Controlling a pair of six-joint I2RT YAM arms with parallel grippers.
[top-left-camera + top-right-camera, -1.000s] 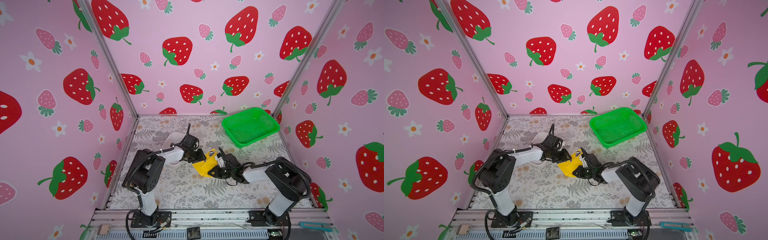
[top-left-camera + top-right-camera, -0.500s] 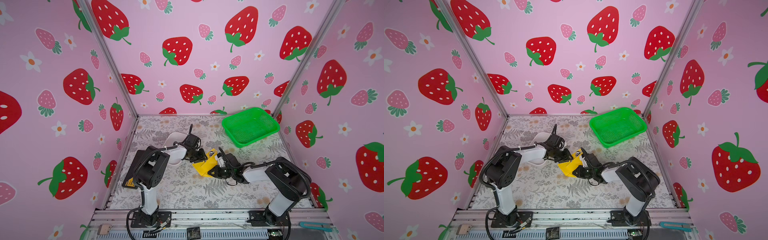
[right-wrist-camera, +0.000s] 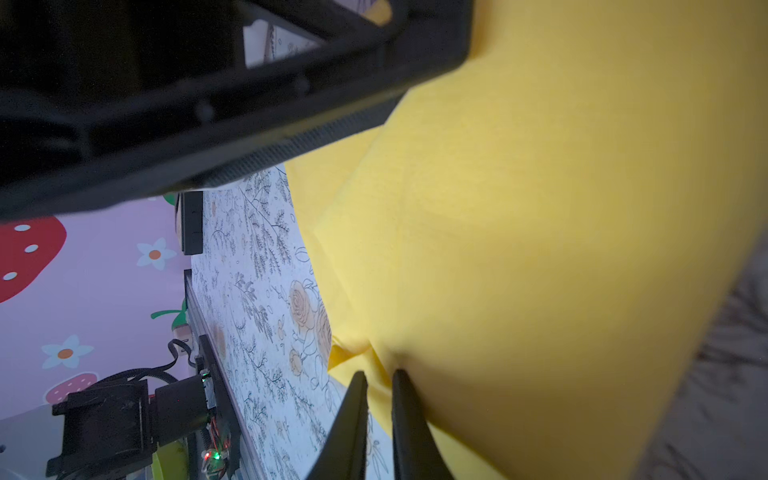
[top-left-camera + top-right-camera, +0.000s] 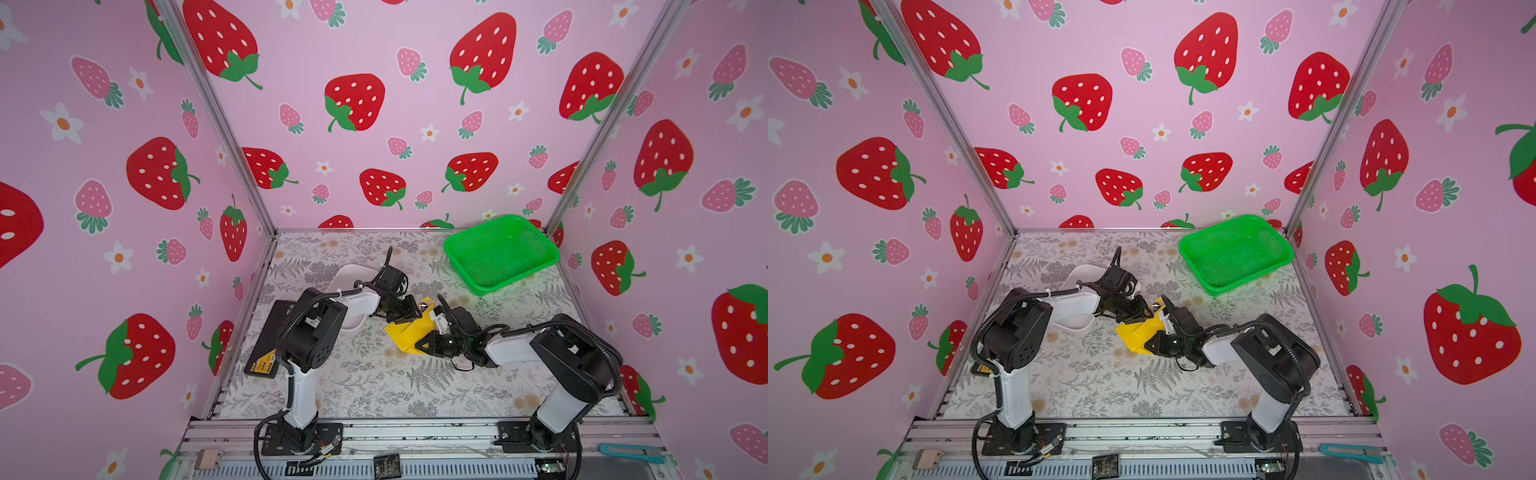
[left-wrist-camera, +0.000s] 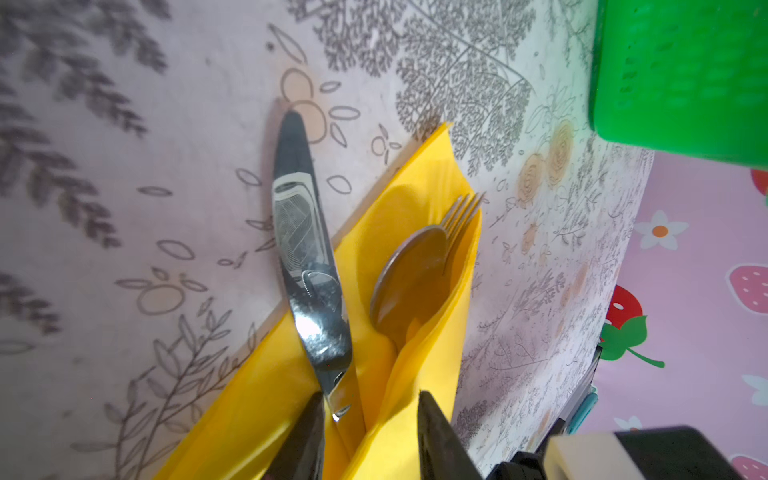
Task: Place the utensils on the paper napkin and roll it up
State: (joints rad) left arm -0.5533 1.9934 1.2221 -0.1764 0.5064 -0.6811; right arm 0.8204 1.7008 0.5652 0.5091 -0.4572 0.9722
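The yellow paper napkin (image 4: 409,332) (image 4: 1138,334) lies partly folded mid-table, between both grippers. In the left wrist view a knife (image 5: 303,249) lies across the napkin (image 5: 257,407), its blade reaching out over the table. A spoon (image 5: 411,278) and a fork (image 5: 461,212) sit inside the raised fold. My left gripper (image 4: 409,313) (image 5: 370,395) is part open round the folded napkin and the utensils' handle ends. My right gripper (image 4: 419,345) (image 3: 379,372) is shut on a napkin (image 3: 540,249) edge and holds that flap up.
A green mesh basket (image 4: 449,249) stands at the back right. A white dish (image 4: 353,274) lies under the left arm. A black box with a yellow label (image 4: 270,332) sits by the left wall. A teal cutter (image 4: 631,448) rests on the front rail.
The left arm's elbow has swung to the right while its gripper stays at the napkin. The right arm and the napkin look unchanged.
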